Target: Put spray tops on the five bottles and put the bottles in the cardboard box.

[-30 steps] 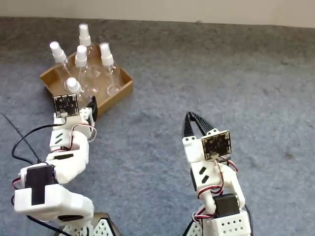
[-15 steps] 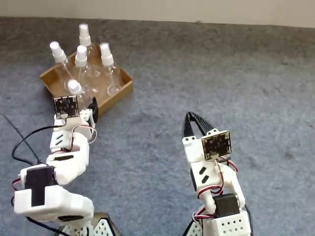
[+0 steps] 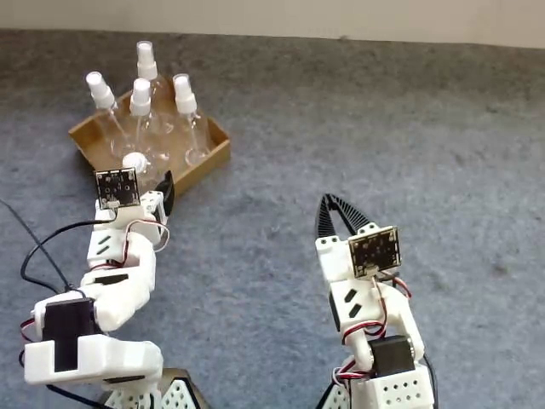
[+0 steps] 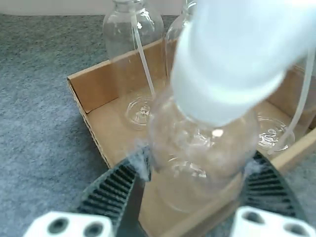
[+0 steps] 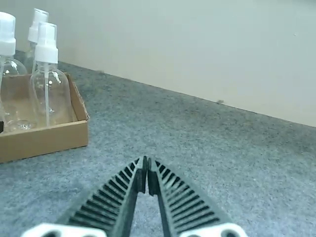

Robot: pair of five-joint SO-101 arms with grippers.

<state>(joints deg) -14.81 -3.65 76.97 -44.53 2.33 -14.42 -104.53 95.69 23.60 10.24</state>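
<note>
Toward the far left corner of the tabletop you have the cardboard box. Four bottles stand upright inside it, each with a white top on.

Your left gripper sits at the box's near wall with its claw opening round the fifth bottle. One black finger lies on each side of the clear body. That bottle wears its spray top too, and it leans back toward the wrist camera. Its base is low by the near wall, and you cannot tell from these views whether it rests on the box floor. In the high view the fifth bottle shows just inside the box's near edge, close to the other four.

Your right gripper is well apart from all this, nearer the tabletop's near edge and right of the middle, pointing toward the far edge. Its claw is fully closed, fingertips meeting, with nothing between them.
</note>
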